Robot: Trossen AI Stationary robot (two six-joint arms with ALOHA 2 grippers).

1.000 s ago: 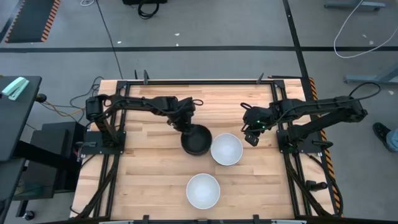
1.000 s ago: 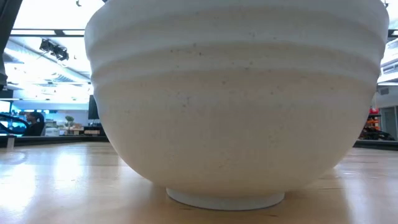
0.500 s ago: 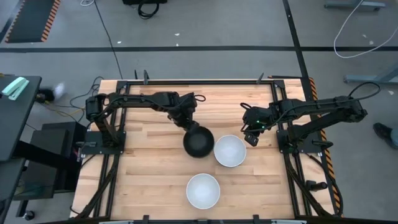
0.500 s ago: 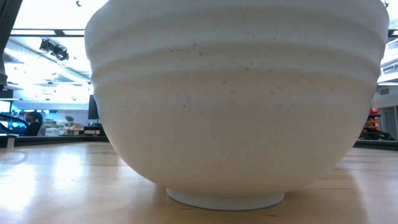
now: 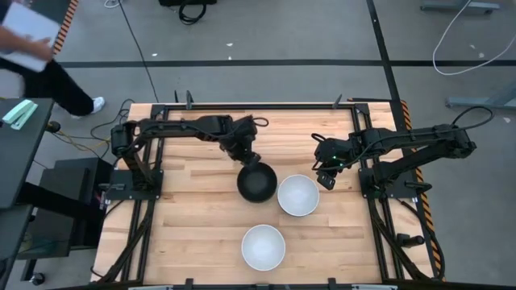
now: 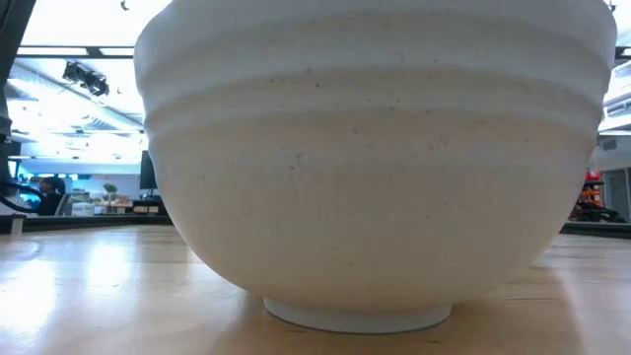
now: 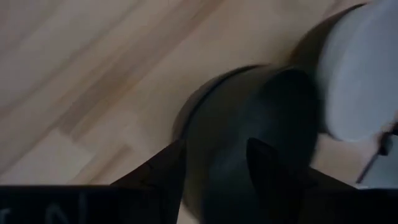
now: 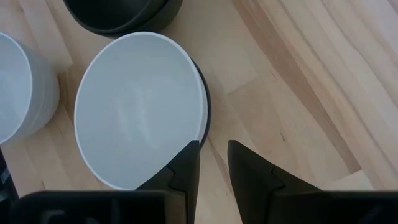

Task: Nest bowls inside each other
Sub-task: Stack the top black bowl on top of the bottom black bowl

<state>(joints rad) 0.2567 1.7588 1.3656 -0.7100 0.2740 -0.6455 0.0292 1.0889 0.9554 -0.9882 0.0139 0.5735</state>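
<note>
While the left gripper [image 5: 248,159] sits at the far rim of the black bowl [image 5: 256,183], its dark fingers [image 7: 264,163] stand spread, one outside the wall and one over the hollow, and whether they actually touch the rim cannot be told. That black bowl rests on the wooden table [image 5: 193,234] near its middle, and in the high view it looks like more than one black bowl stacked, though the count cannot be told. Just beside it, at about 3 o'clock, is a white bowl [image 5: 297,195], the two rims nearly touching; the right wrist view shows a dark rim under this white bowl's edge, so it sits in a black one. At about 3 o'clock from that pair hangs the right gripper [image 5: 326,177], its fingers [image 8: 185,165] set a little apart with nothing between them, poised just off the white bowl's rim. A second white bowl [image 5: 263,246] stands alone at 6 o'clock from the black one, near the table's front edge, and fills the low view. Off the table, at 10 o'clock, a person [image 5: 40,60] in dark trousers walks by with papers.
</note>
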